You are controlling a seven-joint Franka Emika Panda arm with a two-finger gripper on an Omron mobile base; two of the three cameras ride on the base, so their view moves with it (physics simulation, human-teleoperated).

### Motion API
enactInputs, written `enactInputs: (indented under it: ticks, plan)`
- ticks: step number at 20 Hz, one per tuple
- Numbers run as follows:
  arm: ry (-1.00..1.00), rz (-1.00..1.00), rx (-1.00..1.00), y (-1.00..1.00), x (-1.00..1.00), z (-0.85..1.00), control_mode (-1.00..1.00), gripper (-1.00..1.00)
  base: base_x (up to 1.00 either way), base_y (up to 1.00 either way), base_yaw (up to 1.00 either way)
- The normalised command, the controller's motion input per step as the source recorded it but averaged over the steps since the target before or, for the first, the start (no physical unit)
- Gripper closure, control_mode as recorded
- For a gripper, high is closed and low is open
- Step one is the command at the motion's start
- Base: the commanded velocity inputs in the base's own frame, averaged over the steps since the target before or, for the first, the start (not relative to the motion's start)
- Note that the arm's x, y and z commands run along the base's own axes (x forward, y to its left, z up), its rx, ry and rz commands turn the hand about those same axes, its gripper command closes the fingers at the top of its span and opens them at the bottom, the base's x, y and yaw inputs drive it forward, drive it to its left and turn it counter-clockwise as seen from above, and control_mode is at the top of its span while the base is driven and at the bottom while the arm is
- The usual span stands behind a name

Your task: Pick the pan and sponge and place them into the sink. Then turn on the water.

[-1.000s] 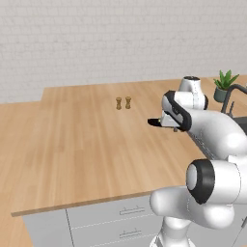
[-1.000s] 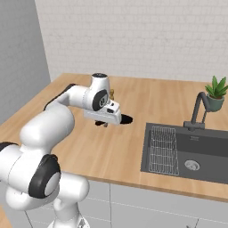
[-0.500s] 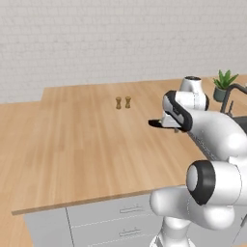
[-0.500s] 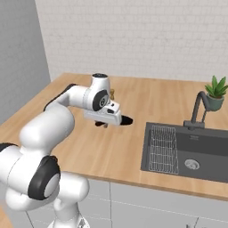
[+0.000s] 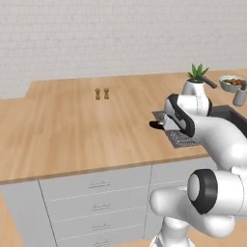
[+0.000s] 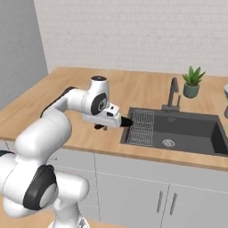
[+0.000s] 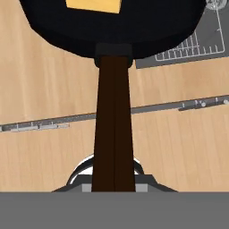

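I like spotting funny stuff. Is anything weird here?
One oddity: the sponge rides inside the pan, which the gripper holds by its handle in the air near the sink. Nothing spilled or broken.

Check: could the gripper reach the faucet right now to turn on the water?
Probably not yet: the gripper is shut on the pan by its handle, with the sponge on it. The faucet stands beyond the sink.

A round black frying pan [image 7: 112,27] sits out ahead of its long dark handle [image 7: 114,134], a yellow rectangular sponge [image 7: 94,5] lying in it, above the wooden desk [image 6: 84,133] beside the dark rectangular sink [image 6: 187,133]; a wire grid rack [image 6: 141,127] lies in the sink's left part, the potted plant [image 6: 192,82] behind it.
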Motion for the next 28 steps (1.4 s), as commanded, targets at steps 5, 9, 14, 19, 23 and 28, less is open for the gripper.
enactInputs:
  ticks: [5, 9, 14, 19, 23, 28]
  plan:
    - [0.00, 0.00, 0.00, 0.00, 0.00, 0.00, 1.00, 1.00, -0.14, -0.67, 0.00]
    - [0.00, 0.00, 0.00, 0.00, 0.00, 0.00, 1.00, 1.00, -0.09, -0.87, 0.00]
    - [0.00, 0.00, 0.00, 0.00, 0.00, 0.00, 1.00, 1.00, 0.09, -0.71, 0.00]
    - [0.00, 0.00, 0.00, 0.00, 0.00, 0.00, 1.00, 1.00, -0.04, -0.69, 0.02]
    - [0.00, 0.00, 0.00, 0.00, 0.00, 0.00, 1.00, 1.00, 0.27, -0.38, 0.05]
    - [0.00, 0.00, 0.00, 0.00, 0.00, 0.00, 1.00, 1.00, 0.23, -0.47, 0.07]
